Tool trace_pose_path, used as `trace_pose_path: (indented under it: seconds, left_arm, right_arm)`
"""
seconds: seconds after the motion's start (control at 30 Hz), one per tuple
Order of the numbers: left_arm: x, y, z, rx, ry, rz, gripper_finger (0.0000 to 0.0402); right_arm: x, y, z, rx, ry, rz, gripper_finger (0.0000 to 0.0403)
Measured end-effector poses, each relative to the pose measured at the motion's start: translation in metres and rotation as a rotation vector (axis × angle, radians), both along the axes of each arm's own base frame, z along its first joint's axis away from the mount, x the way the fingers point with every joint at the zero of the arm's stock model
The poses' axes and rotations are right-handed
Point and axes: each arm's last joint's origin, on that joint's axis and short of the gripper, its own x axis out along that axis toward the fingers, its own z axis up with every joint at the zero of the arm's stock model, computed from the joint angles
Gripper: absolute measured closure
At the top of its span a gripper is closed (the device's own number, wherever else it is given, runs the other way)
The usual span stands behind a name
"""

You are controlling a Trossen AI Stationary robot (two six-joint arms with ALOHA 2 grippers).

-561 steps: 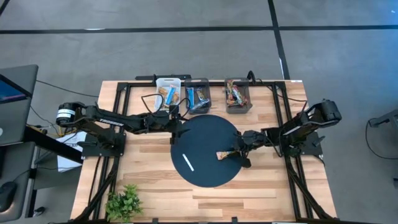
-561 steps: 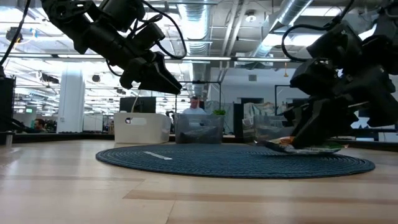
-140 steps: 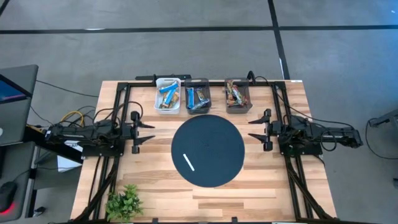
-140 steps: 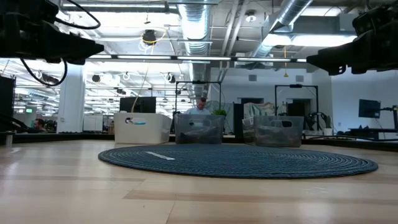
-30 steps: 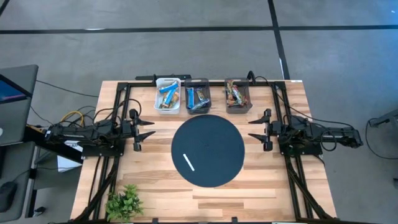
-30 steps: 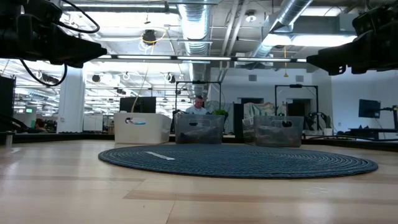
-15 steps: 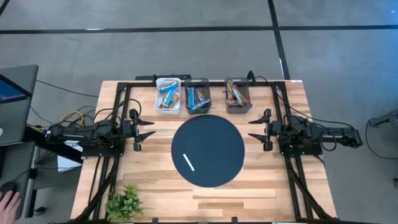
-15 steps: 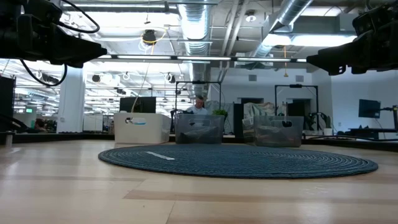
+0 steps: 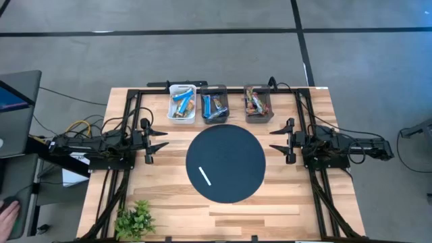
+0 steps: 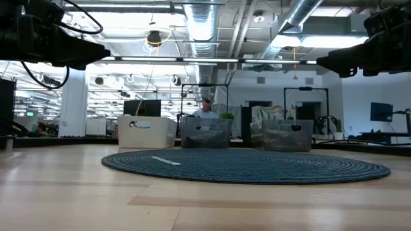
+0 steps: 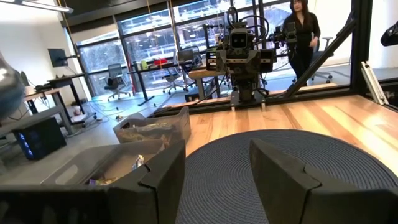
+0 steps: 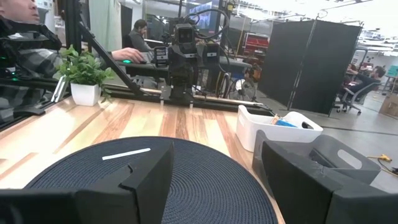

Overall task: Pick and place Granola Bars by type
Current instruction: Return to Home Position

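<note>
The Granola Bars lie in three bins along the far edge. Blue and orange-brown ones are in the white bin (image 9: 182,102), blue ones in the middle clear bin (image 9: 214,103), and reddish ones in the right clear bin (image 9: 258,102). A thin white stick (image 9: 204,176) lies on the round dark mat (image 9: 233,152). My left gripper (image 9: 166,140) hovers open at the mat's left side, nothing between its fingers (image 11: 165,177). My right gripper (image 9: 271,140) hovers open at the mat's right side, its fingers (image 12: 146,171) also bare. Both point level toward the mat.
A small potted plant (image 9: 135,219) stands at the near left corner. Black frame rails (image 9: 128,111) run along the table's far, left and right sides. People sit and stand in the room beyond the table (image 11: 301,34). Bare wood (image 9: 236,216) lies near the front edge.
</note>
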Motion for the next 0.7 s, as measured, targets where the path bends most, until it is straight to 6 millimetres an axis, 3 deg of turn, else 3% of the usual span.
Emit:
trace_pose_path:
  seconds: [0.7]
  left_arm:
    - [0.0000, 0.0000, 0.0000, 0.001, 0.000, 0.000, 0.0228]
  right_arm:
    - [0.0000, 0.0000, -0.0001, 0.000, 0.000, 0.000, 0.0163]
